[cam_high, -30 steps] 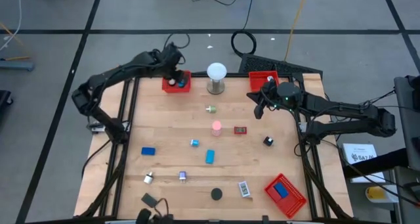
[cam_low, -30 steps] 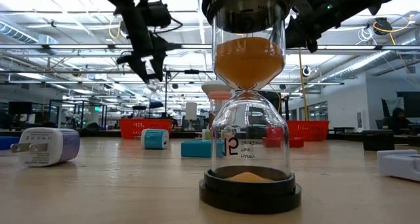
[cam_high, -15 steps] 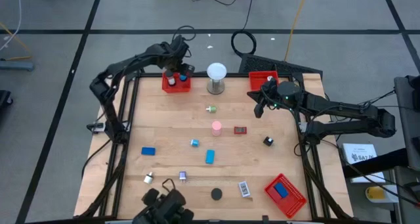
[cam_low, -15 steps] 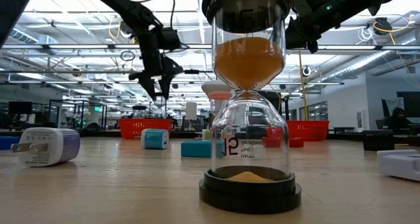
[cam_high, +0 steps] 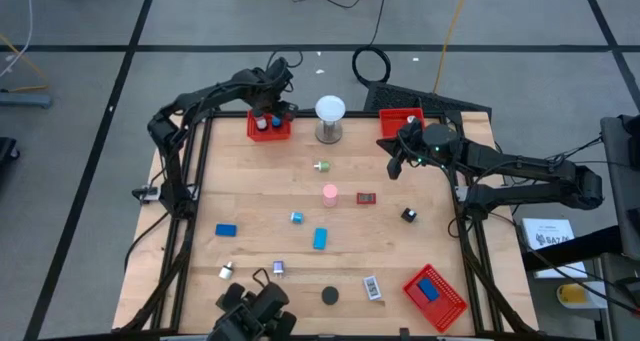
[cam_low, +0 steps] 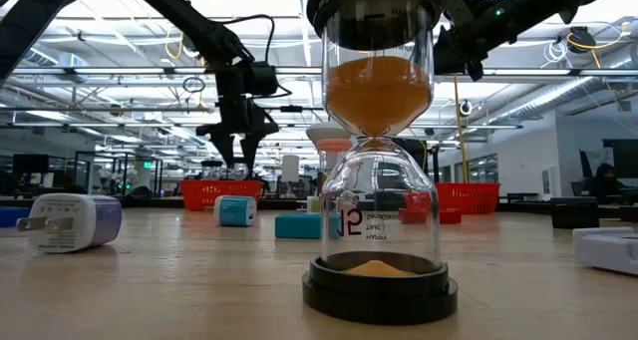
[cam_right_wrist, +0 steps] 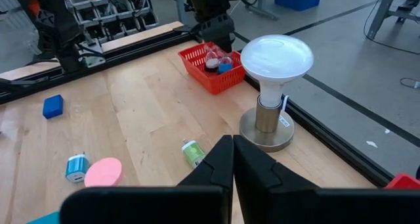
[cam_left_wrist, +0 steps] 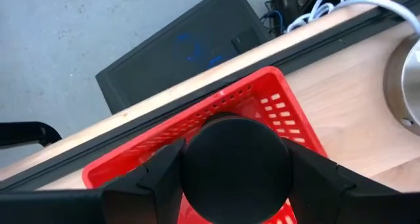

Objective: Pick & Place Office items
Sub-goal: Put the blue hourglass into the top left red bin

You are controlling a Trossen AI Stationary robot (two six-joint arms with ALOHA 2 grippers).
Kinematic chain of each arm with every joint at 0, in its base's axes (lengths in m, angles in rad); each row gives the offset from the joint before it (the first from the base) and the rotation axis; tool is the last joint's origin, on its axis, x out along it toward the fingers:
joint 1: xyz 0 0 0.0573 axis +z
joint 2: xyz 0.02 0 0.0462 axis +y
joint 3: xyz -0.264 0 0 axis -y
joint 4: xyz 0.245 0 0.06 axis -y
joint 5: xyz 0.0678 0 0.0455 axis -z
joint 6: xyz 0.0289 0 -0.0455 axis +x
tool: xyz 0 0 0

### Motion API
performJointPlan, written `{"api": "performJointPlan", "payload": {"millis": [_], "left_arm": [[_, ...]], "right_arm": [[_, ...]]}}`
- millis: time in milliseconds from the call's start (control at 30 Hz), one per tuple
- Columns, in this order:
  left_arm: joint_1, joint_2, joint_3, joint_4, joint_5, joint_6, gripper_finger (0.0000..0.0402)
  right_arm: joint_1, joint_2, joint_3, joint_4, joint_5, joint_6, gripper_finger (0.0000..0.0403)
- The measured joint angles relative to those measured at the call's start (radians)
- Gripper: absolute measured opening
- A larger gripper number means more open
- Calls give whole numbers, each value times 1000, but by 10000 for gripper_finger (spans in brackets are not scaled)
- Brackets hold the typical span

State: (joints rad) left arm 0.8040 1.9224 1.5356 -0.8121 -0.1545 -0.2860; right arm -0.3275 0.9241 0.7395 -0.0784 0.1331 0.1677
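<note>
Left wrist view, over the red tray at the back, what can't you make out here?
- Left wrist view: a black round object between the jaws covers most of the red tray; its contents are hidden.
- High view: the left gripper covers part of that tray.
- Low view: the hourglass blocks the table's middle.

Left wrist view: a black round object [cam_left_wrist: 236, 168] between the left claw's fingers [cam_left_wrist: 154, 178] hides most of the red tray [cam_left_wrist: 275, 96] interior; its identity cannot be told. Low view: the hourglass [cam_low: 377, 141] screens the tabletop's middle, its top cut off. High view: contents of the back-left tray [cam_high: 268, 125] too small to identify.
</note>
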Motion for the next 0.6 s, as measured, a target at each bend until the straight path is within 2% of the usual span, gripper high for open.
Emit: {"api": "performJointPlan", "payload": {"millis": [333,600], "left_arm": [[6,0,0,7,-1,3,214],[6,0,0,11,-4,-11,244]], "right_arm": [[-28,0,0,0,-2,-1,0],[-28,0,0,0,-3,-5,0]]}}
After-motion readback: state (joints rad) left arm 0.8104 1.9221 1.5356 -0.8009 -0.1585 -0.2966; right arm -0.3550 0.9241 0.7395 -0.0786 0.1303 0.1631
